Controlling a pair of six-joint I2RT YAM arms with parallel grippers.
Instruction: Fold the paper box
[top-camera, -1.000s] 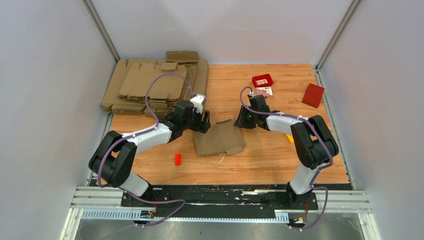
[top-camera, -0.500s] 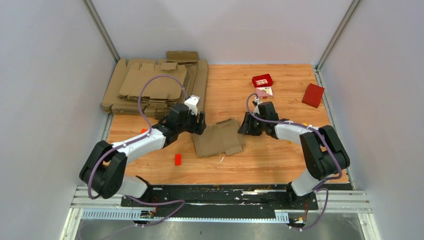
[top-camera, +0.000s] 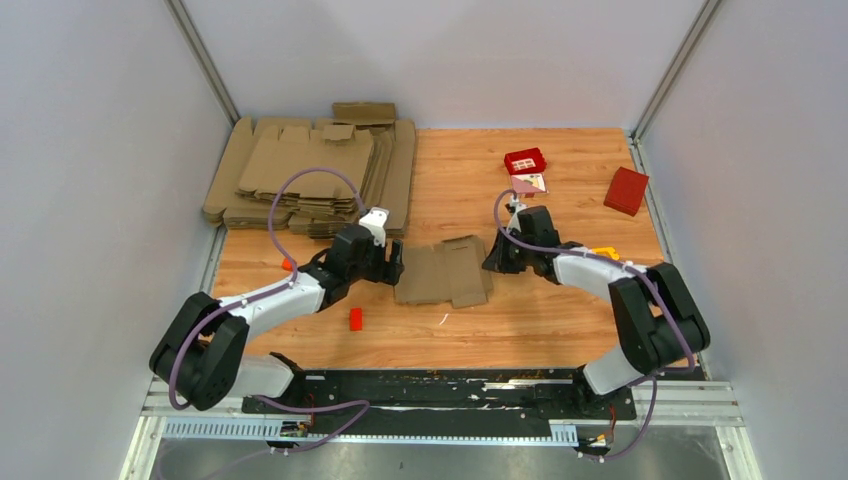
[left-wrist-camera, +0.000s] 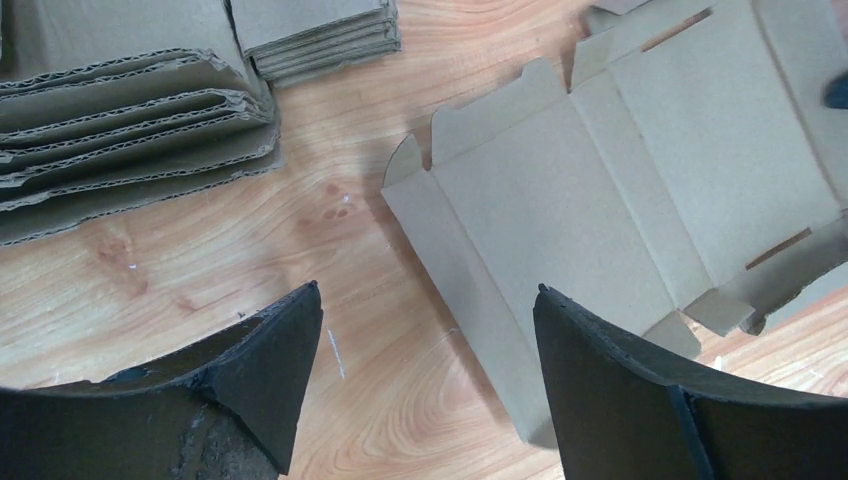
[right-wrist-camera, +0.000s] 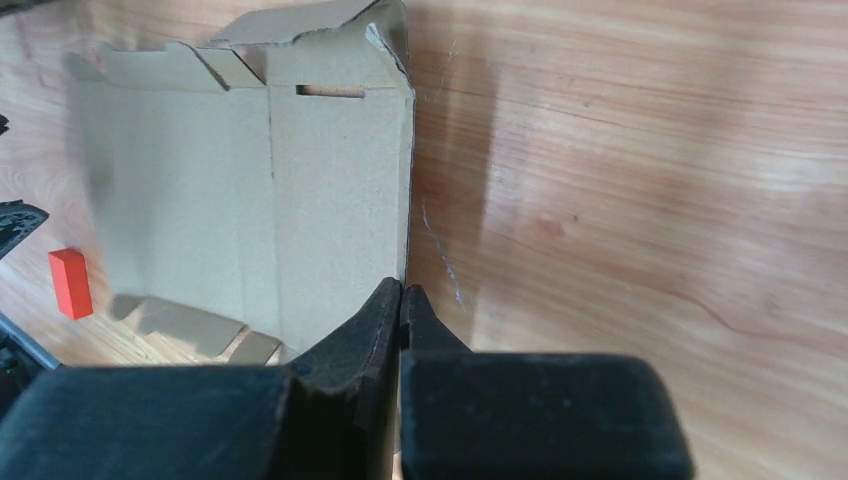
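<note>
pile of flat cardboard blanks (top-camera: 300, 175) at far left, close behind the left arm. small red block (top-camera: 355, 319) near front, red box (top-camera: 626, 190) far right. paper box (top-camera: 443, 272) lies flat mid-table between both pincers. left gripper (top-camera: 393, 262) is wide open and empty at its left edge. right gripper (top-camera: 494, 260) is closed at its right edge; can't tell if it pinches it.

The top view looks steeply down over the whole worktop (top-camera: 470, 180) from its near edge. Wrist views sit close, facing the paper box (top-camera: 443, 272) from its left and right; all three share it.
</note>
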